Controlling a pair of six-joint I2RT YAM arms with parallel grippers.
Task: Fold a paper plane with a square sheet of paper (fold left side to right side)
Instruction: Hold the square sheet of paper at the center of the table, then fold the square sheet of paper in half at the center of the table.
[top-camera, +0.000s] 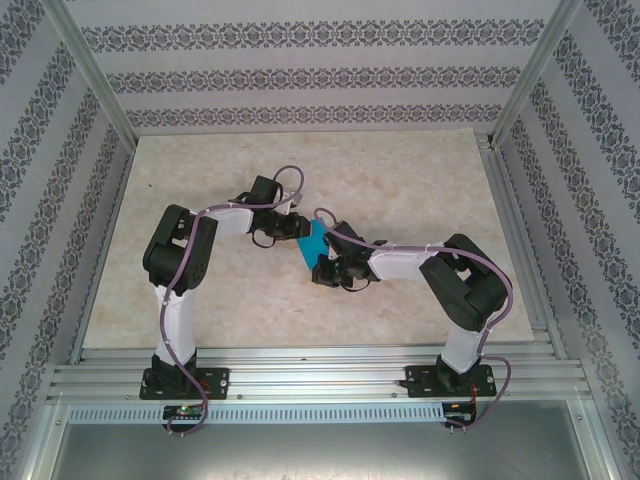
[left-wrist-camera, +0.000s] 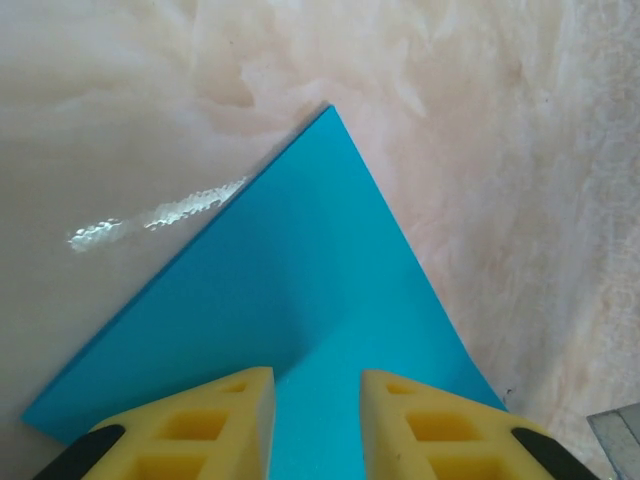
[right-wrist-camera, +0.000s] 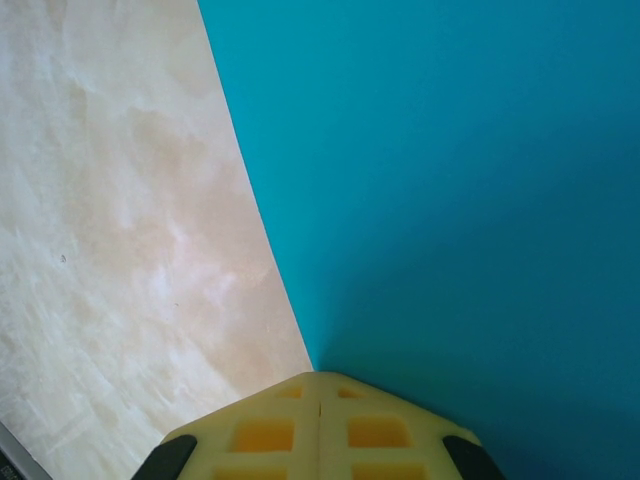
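Note:
The teal-blue square sheet of paper (top-camera: 317, 240) lies mid-table between my two grippers. In the left wrist view the paper (left-wrist-camera: 300, 290) runs to a point far ahead, with a faint crease shadow leading from the left finger. My left gripper (left-wrist-camera: 318, 385) stands over its near part, its yellow fingers apart and the paper showing in the gap. It comes in from the left (top-camera: 297, 229). My right gripper (right-wrist-camera: 318, 378) is shut, its tips together right at the paper's (right-wrist-camera: 450, 200) left edge. It reaches in from the right (top-camera: 326, 263). No paper shows between its fingers.
The marbled beige tabletop (top-camera: 400, 190) surrounds the paper. Patterned walls and metal frame posts (top-camera: 95, 75) enclose the table. A metal rail (top-camera: 320, 375) carries both arm bases at the near edge.

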